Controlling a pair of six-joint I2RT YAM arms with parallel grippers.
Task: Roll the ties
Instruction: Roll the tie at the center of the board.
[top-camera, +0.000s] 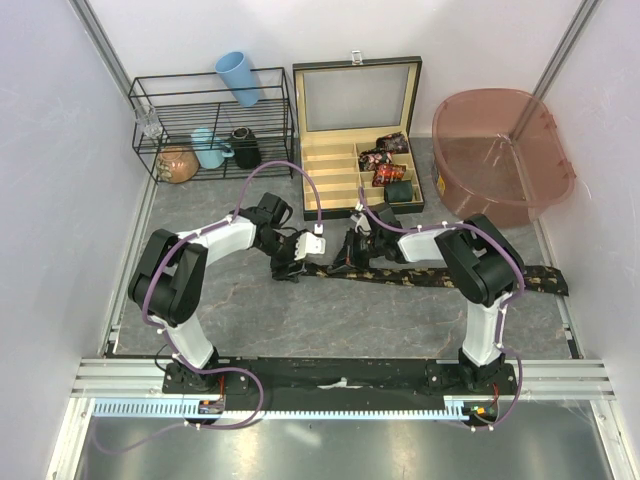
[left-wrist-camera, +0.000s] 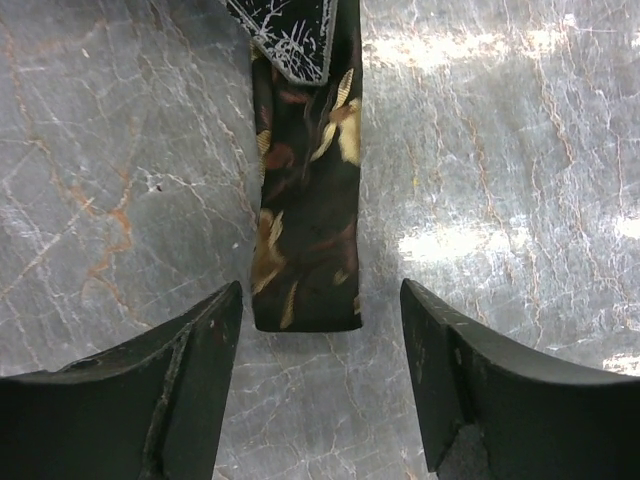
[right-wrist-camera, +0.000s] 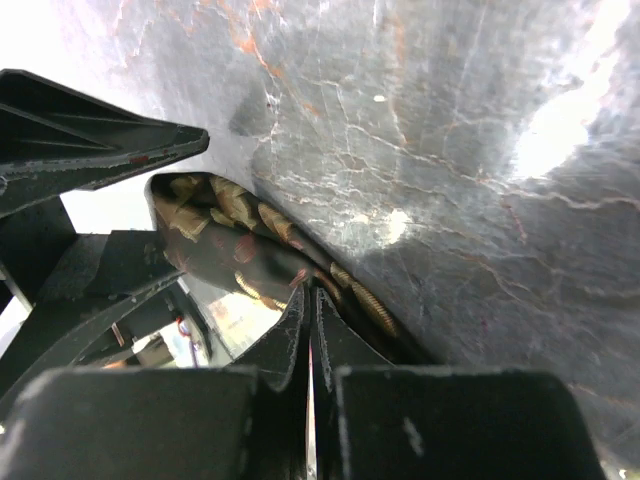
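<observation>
A dark tie (top-camera: 440, 275) with tan and red prints lies flat across the table, from between the arms out to the right. Its narrow end (left-wrist-camera: 305, 200) lies just ahead of my left gripper (left-wrist-camera: 320, 330), whose jaws are open on either side of it and do not touch it. In the top view, my left gripper (top-camera: 292, 262) is at the tie's left end. My right gripper (top-camera: 357, 250) is a little to its right, shut on a raised fold of the tie (right-wrist-camera: 230, 240). Its tips (right-wrist-camera: 308, 295) pinch the fabric. Several rolled ties (top-camera: 385, 160) sit in the box.
An open wooden box (top-camera: 325, 165) with compartments stands behind the grippers. A black wire rack (top-camera: 215, 100) at the back left holds a black mug (top-camera: 246, 147), a blue mug (top-camera: 210, 148) and a blue cup (top-camera: 238, 77). A pink tub (top-camera: 545, 185) stands at the back right.
</observation>
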